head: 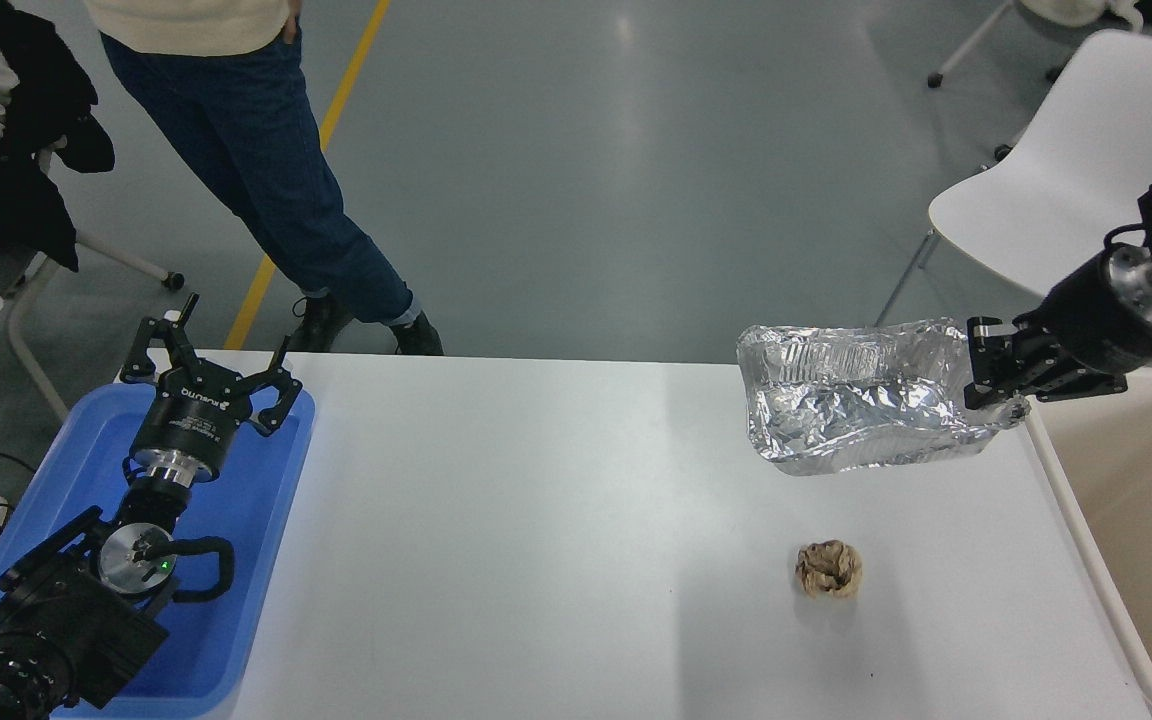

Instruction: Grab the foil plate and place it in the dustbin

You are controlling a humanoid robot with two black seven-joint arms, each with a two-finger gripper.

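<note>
The foil plate (856,400) is a shiny crinkled silver tray, held in the air above the table's far right part. My right gripper (986,385) is shut on its right rim, and the arm reaches in from the right edge. The dustbin (1126,500) is a large beige bin with a thick pale rim, standing just right of the table; only its left part shows. The plate hangs left of the bin's rim, not over it. My left gripper (206,365) is open and parked over the blue tray at the lower left.
A small brown crumpled paper ball (828,569) lies on the white table (556,520) below the plate. A blue shallow tray (256,500) sits at the left. A person (256,170) stands beyond the far edge; a white chair (1056,190) stands at the far right.
</note>
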